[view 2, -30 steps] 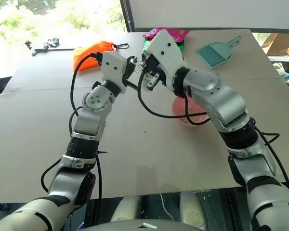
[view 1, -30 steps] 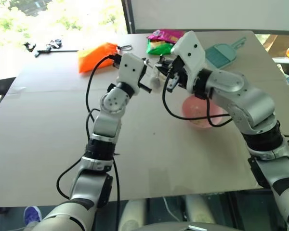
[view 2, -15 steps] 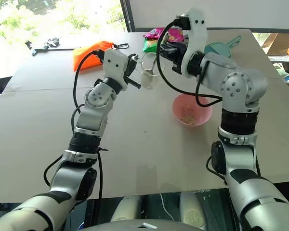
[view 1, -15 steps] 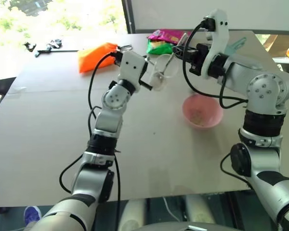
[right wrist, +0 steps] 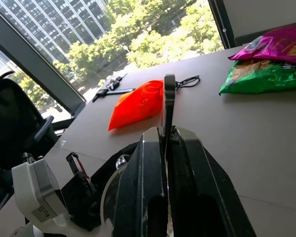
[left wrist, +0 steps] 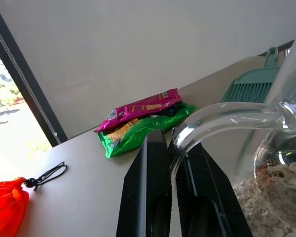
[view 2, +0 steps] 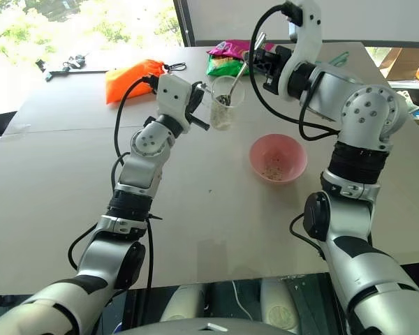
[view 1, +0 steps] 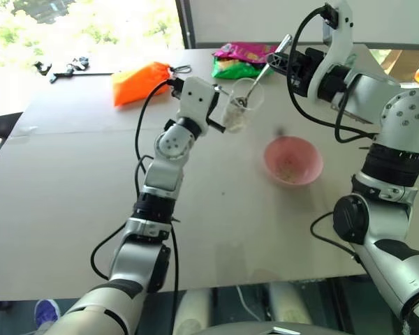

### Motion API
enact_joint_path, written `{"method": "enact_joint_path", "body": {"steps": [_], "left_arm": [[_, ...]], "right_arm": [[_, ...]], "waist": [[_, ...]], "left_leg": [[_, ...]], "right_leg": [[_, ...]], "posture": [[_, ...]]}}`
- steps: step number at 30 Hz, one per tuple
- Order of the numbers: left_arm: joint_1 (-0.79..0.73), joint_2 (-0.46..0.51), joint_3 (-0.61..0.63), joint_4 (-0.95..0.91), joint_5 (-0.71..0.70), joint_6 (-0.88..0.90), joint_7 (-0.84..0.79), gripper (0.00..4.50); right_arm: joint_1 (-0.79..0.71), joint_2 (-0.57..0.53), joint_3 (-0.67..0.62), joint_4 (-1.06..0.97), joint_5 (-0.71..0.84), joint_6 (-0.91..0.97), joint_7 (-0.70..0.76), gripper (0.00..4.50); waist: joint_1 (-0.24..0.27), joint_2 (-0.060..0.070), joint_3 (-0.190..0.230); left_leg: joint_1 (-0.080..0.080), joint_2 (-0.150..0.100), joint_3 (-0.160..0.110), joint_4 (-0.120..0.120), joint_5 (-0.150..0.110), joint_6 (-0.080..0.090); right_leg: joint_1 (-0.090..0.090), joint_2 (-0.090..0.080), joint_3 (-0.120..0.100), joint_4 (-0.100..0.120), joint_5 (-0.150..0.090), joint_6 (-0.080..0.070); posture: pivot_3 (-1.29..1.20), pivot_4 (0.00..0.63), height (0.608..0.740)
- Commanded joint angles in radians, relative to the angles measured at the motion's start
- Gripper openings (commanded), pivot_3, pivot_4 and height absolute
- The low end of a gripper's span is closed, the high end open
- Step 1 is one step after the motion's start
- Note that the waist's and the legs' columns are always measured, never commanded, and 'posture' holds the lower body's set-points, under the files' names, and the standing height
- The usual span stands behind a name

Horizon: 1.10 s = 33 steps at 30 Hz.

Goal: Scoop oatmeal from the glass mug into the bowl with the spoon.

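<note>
Above the table (view 1: 70,181), the left tool (view 2: 204,112) is gripping the glass mug (view 2: 223,105) by its handle while the right tool (view 2: 264,61) is clamping the spoon (view 2: 236,80), dipping it into the oatmeal (view 2: 222,120). The bowl (view 2: 278,159) is sitting near right of the mug, so lifting the loaded spoon level and slowly looks wise to avoid spilling.

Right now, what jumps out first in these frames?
The two arms meeting above the table's far middle: the left hand is shut on the glass mug by its handle, holding it up with oatmeal in the bottom, while the right hand holds the spoon dipped into the mug. Just right of them, the pink bowl sits on the table.
</note>
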Motion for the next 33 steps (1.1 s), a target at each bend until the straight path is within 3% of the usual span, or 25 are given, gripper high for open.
{"method": "enact_joint_path", "body": {"steps": [1, 9, 17, 33], "left_arm": [[-0.029, -0.005, 0.008, -0.021, -0.003, -0.025, 0.006, 0.04], [-0.025, -0.011, 0.011, -0.017, -0.006, -0.006, 0.007, 0.04], [-0.021, -0.024, 0.012, -0.018, -0.009, 0.022, 0.008, 0.04], [-0.067, -0.085, -0.037, 0.025, 0.024, 0.026, 0.005, 0.04]], "right_arm": [[-0.049, 0.0, -0.039, -0.013, 0.037, 0.002, -0.023, 0.0], [-0.059, -0.004, -0.073, -0.002, 0.069, 0.016, -0.068, 0.0], [-0.085, 0.007, -0.189, 0.061, 0.148, 0.077, -0.167, 0.0], [-0.079, -0.087, -0.326, 0.115, 0.216, 0.172, -0.274, 0.0]], "waist": [[0.0, 0.0, 0.0], [0.0, 0.0, 0.0], [0.0, 0.0, 0.0], [0.001, 0.0, 0.0]], "left_leg": [[0.0, 0.0, 0.0, 0.0, 0.0, 0.0], [0.0, 0.0, 0.0, 0.0, 0.0, 0.0], [0.0, 0.0, 0.0, 0.0, 0.0, 0.0], [-0.001, 0.0, 0.001, 0.0, 0.0, 0.0]], "right_leg": [[0.0, 0.0, 0.0, 0.0, 0.0, 0.0], [0.0, 0.0, 0.0, 0.0, 0.0, 0.0], [0.0, 0.0, 0.0, 0.0, 0.0, 0.0], [0.0, 0.0, 0.0, 0.0, 0.0, 0.0]], "posture": [[0.0, 0.15, 0.74], [0.0, 0.15, 0.74], [0.0, 0.15, 0.74], [0.0, 0.15, 0.74]]}}
